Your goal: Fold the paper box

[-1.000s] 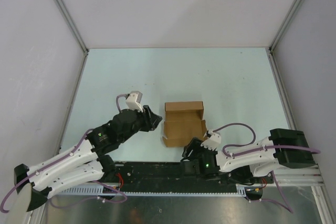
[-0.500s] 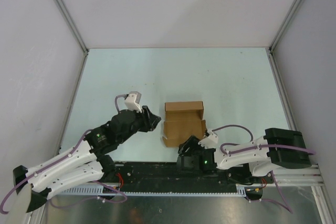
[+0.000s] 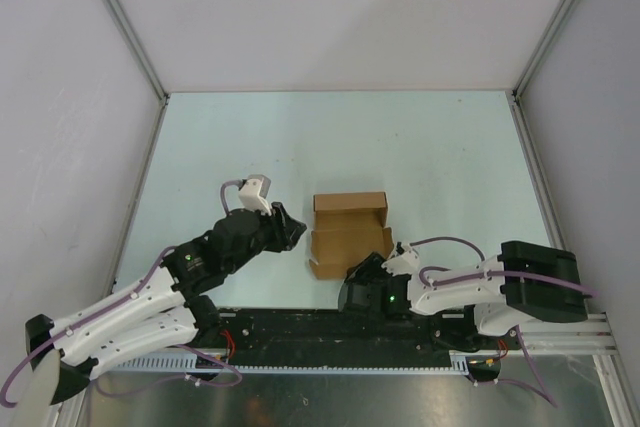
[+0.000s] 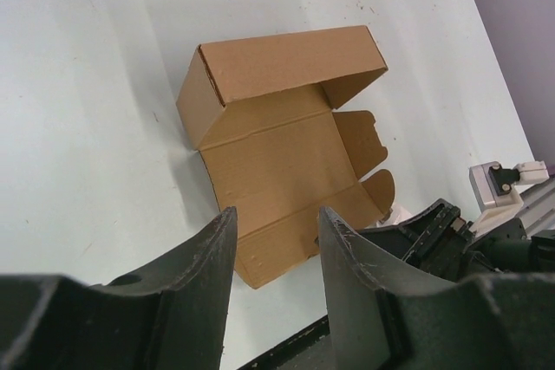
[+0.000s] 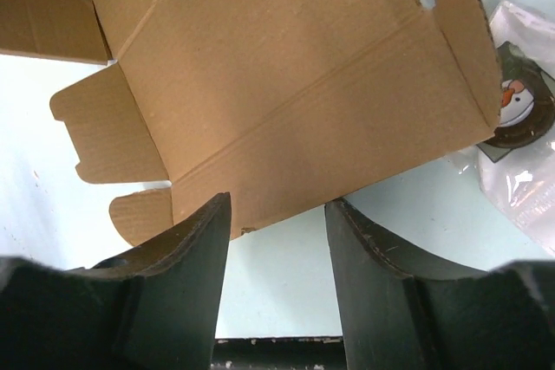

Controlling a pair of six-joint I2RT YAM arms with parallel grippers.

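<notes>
Roughly, the paper box runs far-to-near, open flap nearest.

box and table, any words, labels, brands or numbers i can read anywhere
None readable.
The box is plain brown cardboard on every face shown.
The round item in the clear bag bears a small white-and-orange picture; no letters show.

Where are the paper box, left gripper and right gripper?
paper box (image 3: 349, 242): top external view, on its middle panel.
left gripper (image 4: 276, 218): left wrist view, midway between its fingertips.
right gripper (image 5: 277, 210): right wrist view, midway between its fingertips.
</notes>
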